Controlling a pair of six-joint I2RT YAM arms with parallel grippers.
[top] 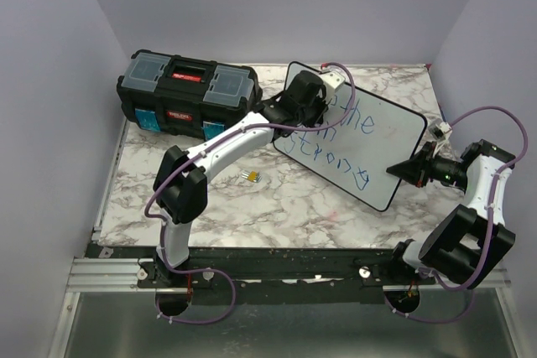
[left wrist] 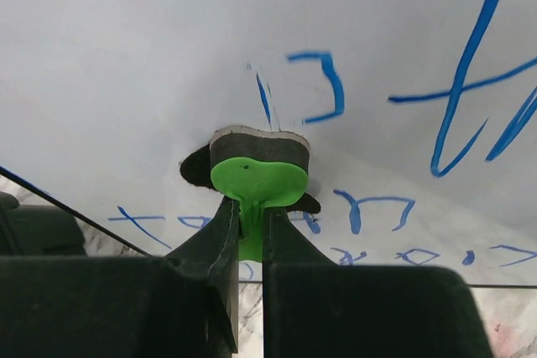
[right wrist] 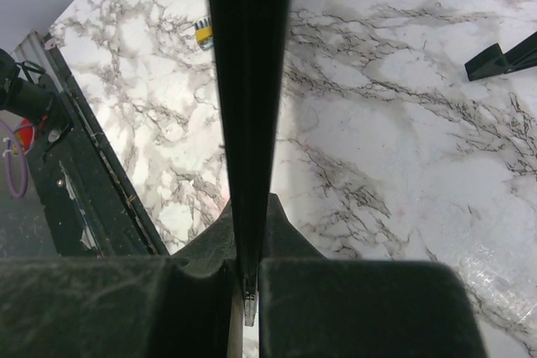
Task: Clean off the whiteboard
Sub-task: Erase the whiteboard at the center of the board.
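The whiteboard [top: 398, 144], its blue lettering [top: 352, 119] mostly unwiped, sits across the right half of the marble table [top: 294, 207]. The right gripper [right wrist: 247, 232] is clamped on its thin black right edge. At the board's upper left, the left gripper [left wrist: 247, 207] pinches a green-handled eraser [left wrist: 256, 165], felt against the surface. A hard stroke could likely twist the board out of that narrow edge grip, or lever the slim eraser handle loose. A black toolbox [top: 185, 94] stands close to the left of the board.
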